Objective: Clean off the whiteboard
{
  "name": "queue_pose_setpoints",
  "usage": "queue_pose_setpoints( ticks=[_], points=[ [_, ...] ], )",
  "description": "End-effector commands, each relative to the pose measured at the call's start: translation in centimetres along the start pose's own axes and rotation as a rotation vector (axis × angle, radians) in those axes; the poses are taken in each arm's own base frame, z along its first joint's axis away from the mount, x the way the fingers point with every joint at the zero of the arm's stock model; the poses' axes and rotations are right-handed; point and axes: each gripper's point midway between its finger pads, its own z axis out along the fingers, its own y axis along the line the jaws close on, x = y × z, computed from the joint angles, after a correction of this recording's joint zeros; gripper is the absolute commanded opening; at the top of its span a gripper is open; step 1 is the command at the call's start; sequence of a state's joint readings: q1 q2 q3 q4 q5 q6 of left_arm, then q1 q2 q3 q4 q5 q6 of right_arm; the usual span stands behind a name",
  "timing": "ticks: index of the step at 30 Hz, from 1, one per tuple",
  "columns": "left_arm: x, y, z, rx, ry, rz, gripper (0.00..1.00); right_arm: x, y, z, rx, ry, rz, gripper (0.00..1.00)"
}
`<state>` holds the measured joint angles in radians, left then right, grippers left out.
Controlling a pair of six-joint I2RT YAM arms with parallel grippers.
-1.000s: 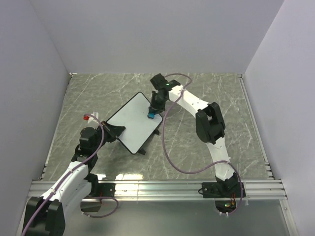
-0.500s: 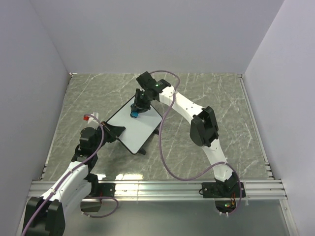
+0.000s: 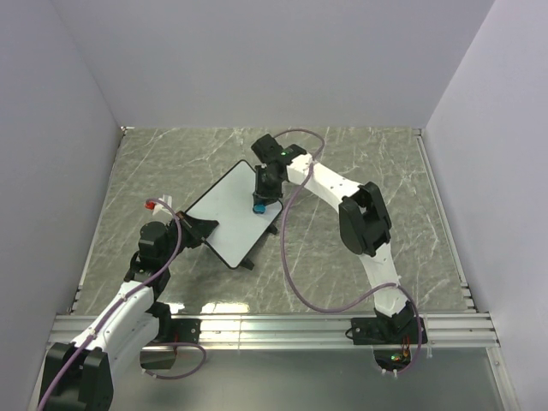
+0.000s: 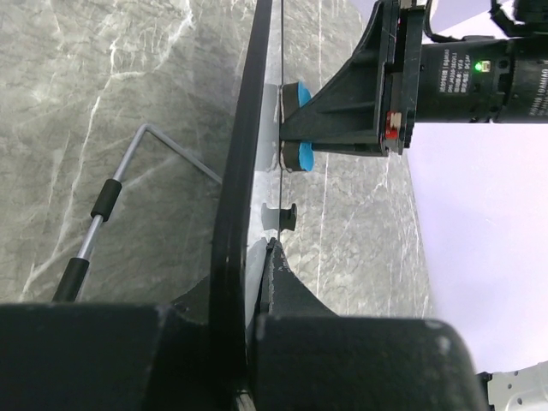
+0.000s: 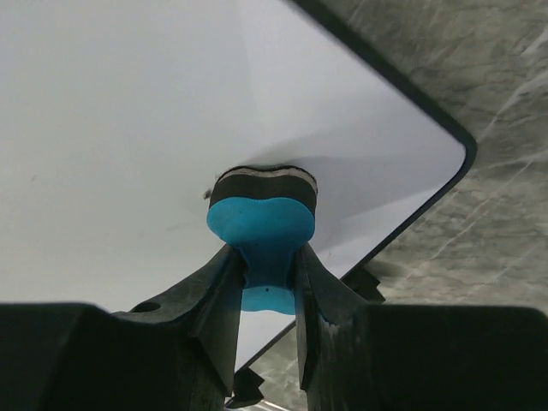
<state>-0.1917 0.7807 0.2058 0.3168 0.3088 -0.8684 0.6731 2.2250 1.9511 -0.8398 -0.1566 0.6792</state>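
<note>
Wiping underway: right gripper (image 5: pixel 261 261) pinches small blue bow-shaped eraser (image 5: pixel 261 224) against black-framed white whiteboard (image 5: pixel 120 120); left gripper (image 4: pixel 257 291) clamps its edge. Next: sweep any leftover marks.

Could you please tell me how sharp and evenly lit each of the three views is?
Top external: sharp and evenly lit, no glare on the whiteboard. Left wrist: foreground dark against the bright wall. Right wrist: the blue eraser is crisp and soft grey shadows fan across the board.
</note>
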Motion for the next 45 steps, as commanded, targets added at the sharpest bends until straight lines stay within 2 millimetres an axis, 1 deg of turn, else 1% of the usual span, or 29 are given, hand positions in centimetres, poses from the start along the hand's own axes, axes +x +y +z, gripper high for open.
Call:
queue_pose_setpoints(
  ticks=[1,2,4,5,6,7,8,9,12,16,20,22,26,28,29,31,32,33,35,36,37,38,39,40,41,42,43,44,45],
  points=[
    [6.0,3.7,-1.3,-0.100,0.237,0.029,0.00,3.1,3.5,-0.5,-0.001,0.009,-0.151,0.00],
    [6.0,3.7,-1.3,-0.101,0.236,0.029,0.00,4.1,4.9,-0.5,-0.024,0.021,-0.164,0.00],
    [6.0,3.7,-1.3,-0.102,0.235,0.029,0.00,3.9,7.6,-1.6,-0.082,0.002,-0.152,0.00],
    [6.0,3.7,-1.3,-0.102,0.235,0.029,0.00,4.2,8.4,-1.3,-0.097,0.010,-0.150,0.00],
    [6.0,3.7,-1.3,-0.103,0.236,0.029,0.00,4.2,10.4,-2.2,-0.152,0.007,-0.154,0.00],
    [6.0,3.7,-1.3,-0.102,0.237,0.029,0.00,4.2,11.3,-2.5,-0.173,0.010,-0.133,0.00],
    [6.0,3.7,-1.3,-0.101,0.236,0.029,0.00,4.5,12.1,-2.2,-0.191,0.022,-0.129,0.00],
    [6.0,3.7,-1.3,-0.101,0.236,0.029,0.00,4.4,13.6,-3.1,-0.232,0.011,-0.132,0.00],
    [6.1,3.7,-1.3,-0.100,0.239,0.029,0.00,4.6,15.4,-3.7,-0.299,0.025,-0.120,0.00],
    [6.1,3.6,-1.3,-0.097,0.238,0.030,0.00,5.3,15.6,-3.7,-0.315,0.052,-0.110,0.00],
    [6.1,3.6,-1.3,-0.096,0.237,0.031,0.00,7.0,14.8,-3.2,-0.290,0.080,-0.129,0.00],
    [6.0,3.6,-1.3,-0.097,0.234,0.032,0.00,7.4,14.4,-3.2,-0.274,0.079,-0.139,0.00],
    [6.0,3.6,-1.4,-0.096,0.235,0.032,0.00,7.5,11.9,-2.7,-0.197,0.069,-0.150,0.00],
    [6.1,3.6,-1.4,-0.096,0.235,0.032,0.00,6.7,10.2,-2.5,-0.142,0.044,-0.152,0.00],
    [6.0,3.6,-1.4,-0.095,0.234,0.034,0.00,7.0,8.8,-1.9,-0.106,0.055,-0.142,0.00],
    [6.1,3.5,-1.4,-0.094,0.235,0.033,0.00,5.7,6.6,-1.8,-0.062,0.030,-0.120,0.00],
    [6.1,3.5,-1.4,-0.092,0.237,0.033,0.00,5.9,5.1,-1.2,-0.022,0.040,-0.110,0.00],
    [6.1,3.5,-1.4,-0.092,0.237,0.034,0.00,5.1,3.6,-1.0,0.004,0.031,-0.092,0.00],
    [6.2,3.5,-1.4,-0.093,0.240,0.032,0.00,4.9,1.0,-0.6,0.063,0.031,-0.075,0.00],
    [6.2,3.5,-1.4,-0.093,0.242,0.033,0.00,4.1,-0.3,-0.6,0.080,0.024,-0.051,0.00],
    [6.2,3.5,-1.4,-0.093,0.240,0.034,0.00,3.5,-1.2,-1.0,0.089,0.012,-0.040,0.00],
    [6.2,3.5,-1.4,-0.094,0.241,0.035,0.00,4.0,-2.7,-0.8,0.115,0.025,-0.027,0.00],
    [6.2,3.5,-1.4,-0.094,0.238,0.034,0.00,3.6,-3.3,-1.0,0.115,0.010,-0.017,0.00],
    [6.2,3.5,-1.4,-0.094,0.238,0.034,0.00,2.3,-4.5,-2.3,0.114,-0.029,0.012,0.00],
    [6.2,3.5,-1.4,-0.093,0.238,0.037,0.00,2.7,-6.1,-2.1,0.134,-0.028,0.027,0.00],
    [6.2,3.5,-1.4,-0.095,0.238,0.036,0.00,2.3,-7.2,-2.7,0.144,-0.043,0.039,0.00],
    [6.1,3.5,-1.4,-0.094,0.236,0.035,0.01,1.3,-8.4,-4.1,0.147,-0.082,0.065,0.00],
    [6.2,3.5,-1.4,-0.095,0.238,0.036,0.00,1.8,-10.5,-4.2,0.190,-0.080,0.081,0.00],
    [6.1,3.4,-1.4,-0.094,0.237,0.036,0.00,1.0,-11.9,-5.5,0.207,-0.124,0.096,0.00]
  ],
)
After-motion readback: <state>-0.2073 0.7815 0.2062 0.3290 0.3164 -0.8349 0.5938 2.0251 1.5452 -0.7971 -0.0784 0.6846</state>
